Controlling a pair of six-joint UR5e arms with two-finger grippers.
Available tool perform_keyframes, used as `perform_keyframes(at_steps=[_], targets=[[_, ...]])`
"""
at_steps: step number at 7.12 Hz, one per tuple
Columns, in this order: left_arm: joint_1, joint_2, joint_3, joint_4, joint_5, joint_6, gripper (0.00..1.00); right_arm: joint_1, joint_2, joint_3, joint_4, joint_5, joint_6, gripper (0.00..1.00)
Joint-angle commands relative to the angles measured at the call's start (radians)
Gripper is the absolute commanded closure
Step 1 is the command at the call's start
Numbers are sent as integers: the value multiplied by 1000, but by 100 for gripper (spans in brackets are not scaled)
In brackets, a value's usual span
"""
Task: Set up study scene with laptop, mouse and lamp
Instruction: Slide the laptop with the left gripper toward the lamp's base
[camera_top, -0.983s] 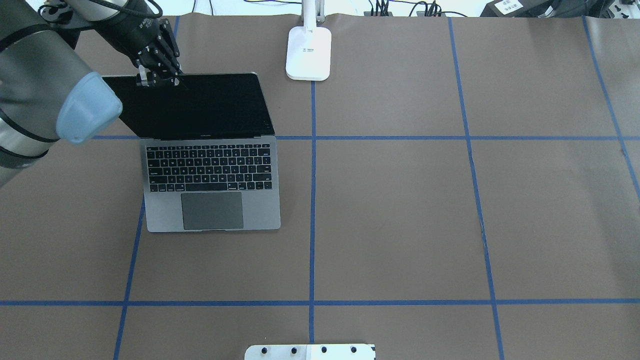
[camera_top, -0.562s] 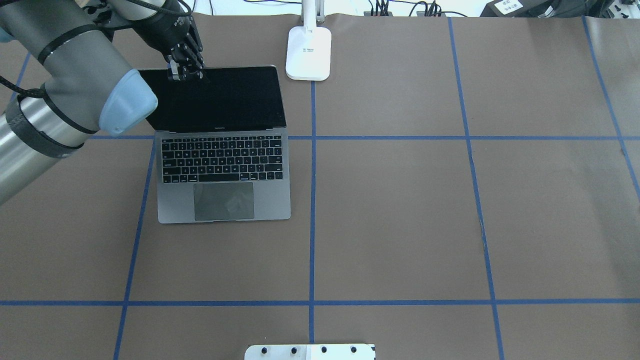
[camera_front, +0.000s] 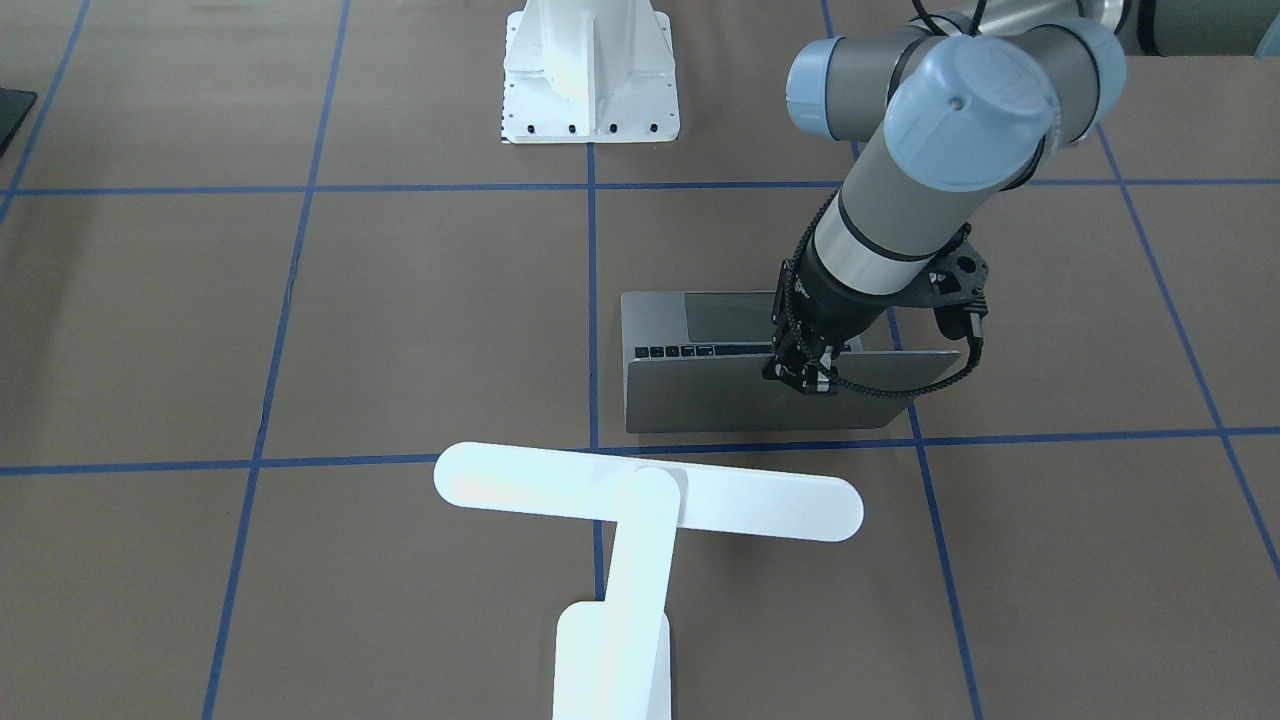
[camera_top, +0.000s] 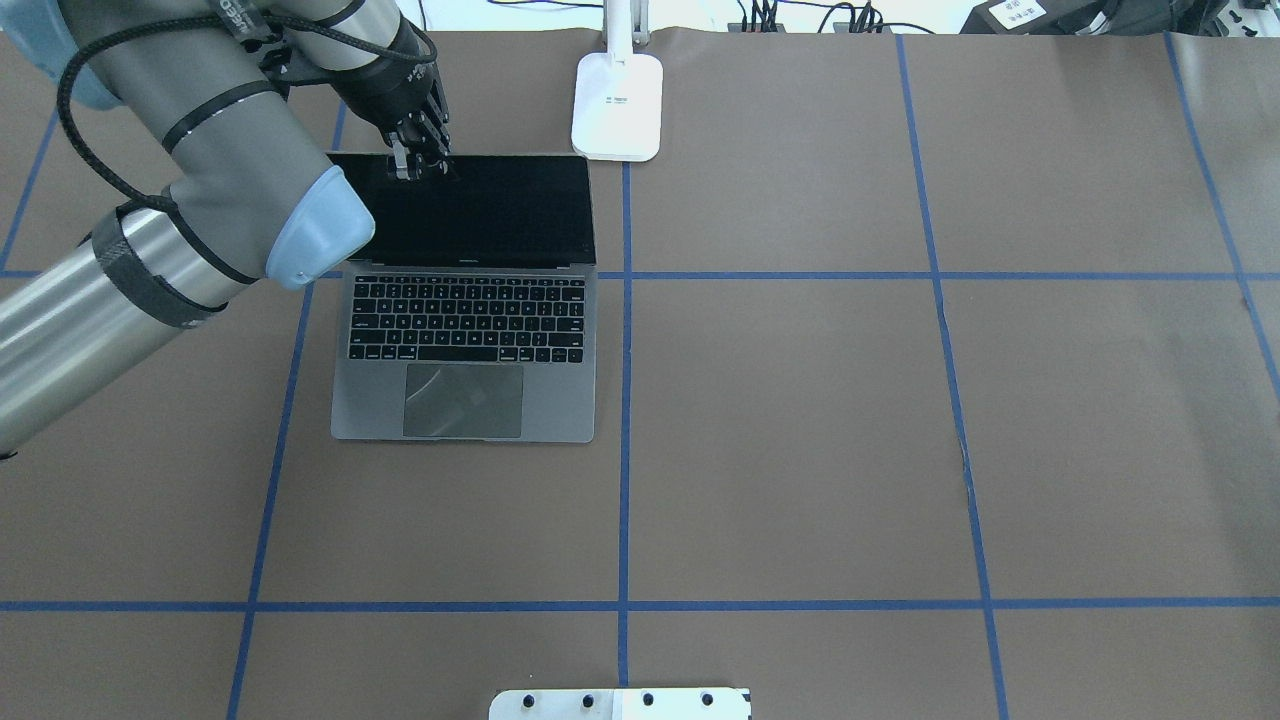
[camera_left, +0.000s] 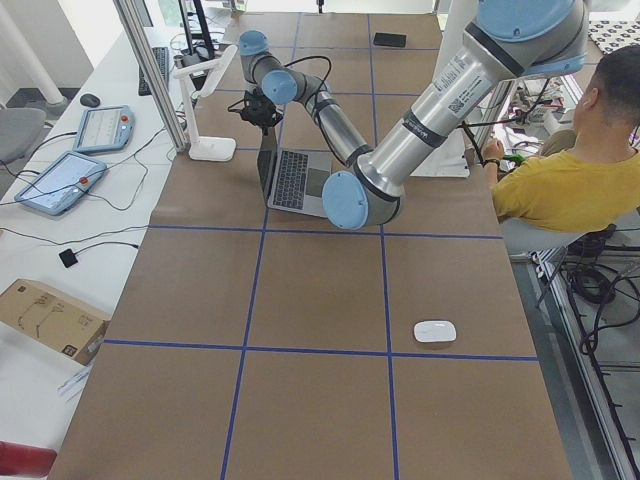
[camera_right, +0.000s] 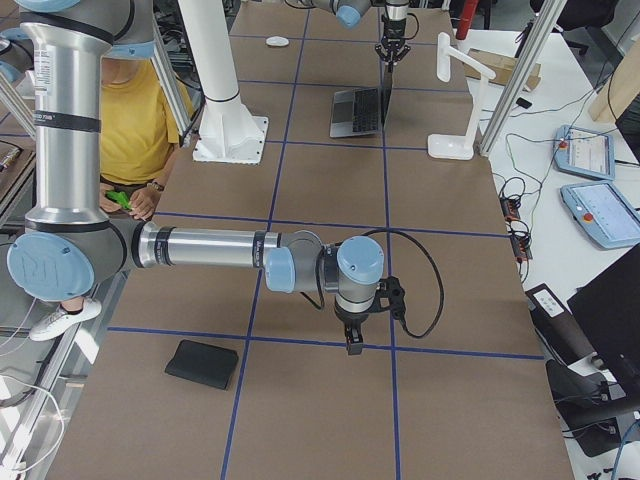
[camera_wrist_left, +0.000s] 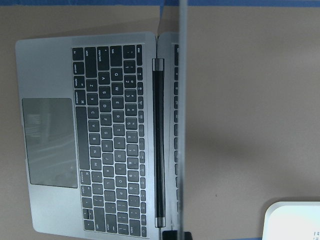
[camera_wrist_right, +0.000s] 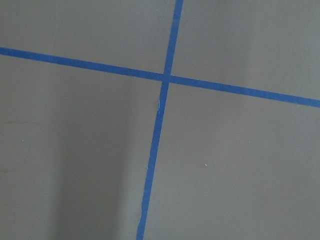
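Overhead exterior: left arm on the laptop lid, right arm out of this view.
Brown table, blue tape grid. Left arm enters from the near left, folds over the laptop's left side, wrist pointing down; left gripper clamped on the top edge of the upright screen. Right arm stretched level above the table's other end, right gripper pointing down near a tape crossing; it is empty, but how far open it is can't be judged. Laptop open, left of the centre tape line. Lamp at the far edge, base just beside the screen's right corner. Mouse well apart, toward the left end.
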Motion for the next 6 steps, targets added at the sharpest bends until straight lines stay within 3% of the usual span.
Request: perform_keyframes(at_steps=[1,6], targets=[[4,-18,76,-82,2,-51,100,0,0,-1,0,4,2,0],[3,-70,143,-96,2,-93,100,0,0,-1,0,4,0,0]])
